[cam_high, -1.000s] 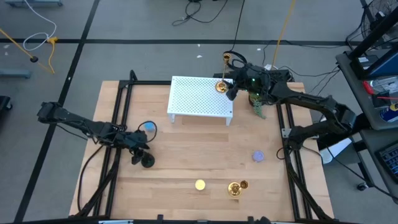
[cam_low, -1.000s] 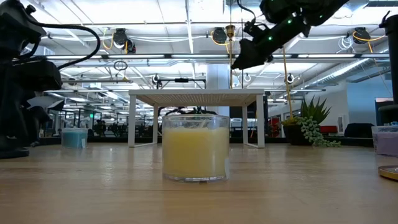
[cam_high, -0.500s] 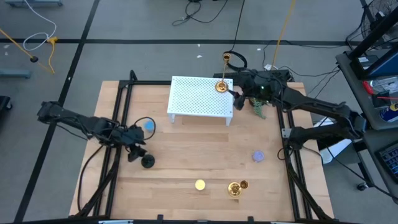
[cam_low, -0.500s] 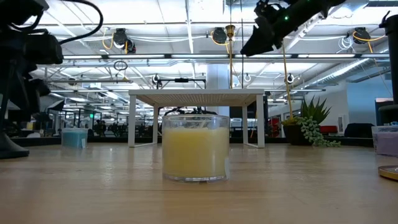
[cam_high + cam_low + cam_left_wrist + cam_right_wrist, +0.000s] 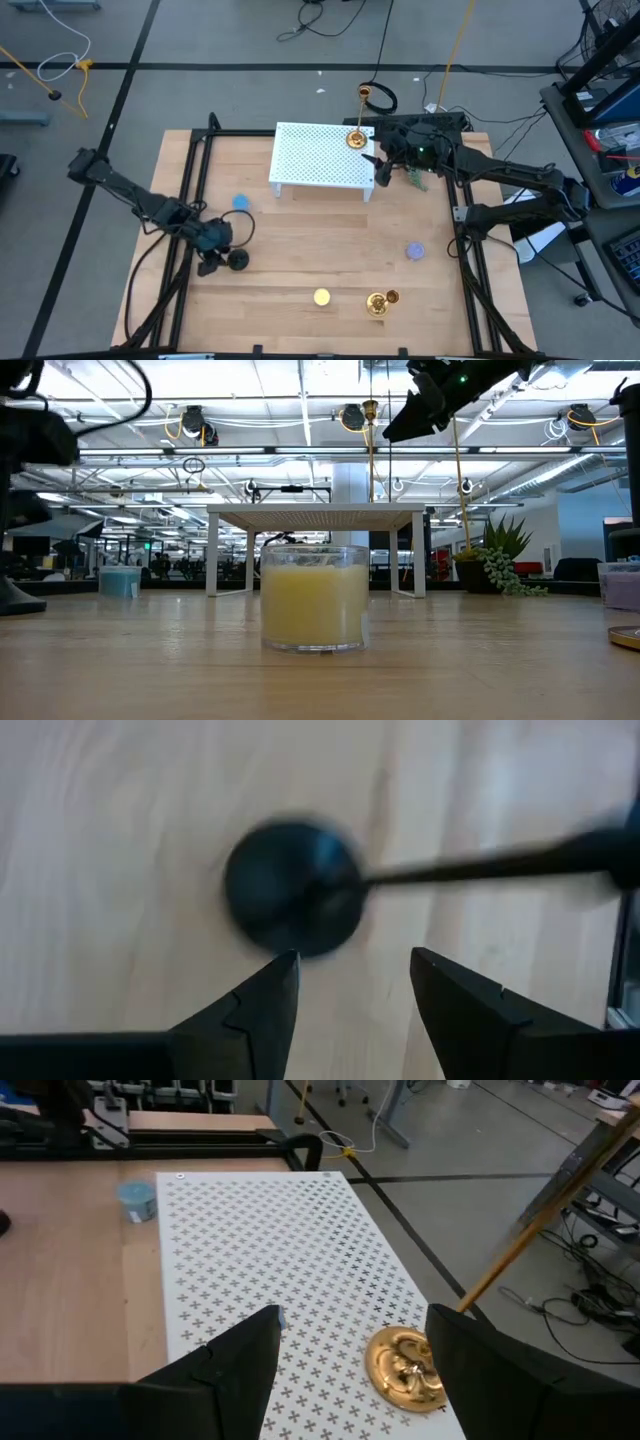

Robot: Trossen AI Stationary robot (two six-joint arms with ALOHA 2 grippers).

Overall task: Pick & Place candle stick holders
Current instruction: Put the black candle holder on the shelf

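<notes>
A black candle stick holder [image 5: 238, 261] stands on its round base [image 5: 292, 885] on the wood at the table's left. My left gripper [image 5: 210, 265] hovers open just beside and above it, touching nothing. A gold holder [image 5: 356, 138] stands with its base [image 5: 405, 1367] on the far right corner of the white perforated rack [image 5: 320, 155], its stem [image 5: 371, 455] upright. My right gripper [image 5: 381, 168] is open, raised off the rack's right end, clear of that holder. A second gold holder [image 5: 377, 305] sits on the wood near the front edge.
A yellow candle [image 5: 321, 297] lies near the front edge, left of the second gold holder. A purple candle [image 5: 415, 250] is at the right and a blue one [image 5: 239, 202] at the left. A small potted plant [image 5: 414, 176] stands right of the rack.
My left gripper has risen and shifted beside the black holder toward the table's near side, staying open; the holder stands where it was. My right gripper has pulled away from the gold holder on the rack, toward the front edge, still open.
</notes>
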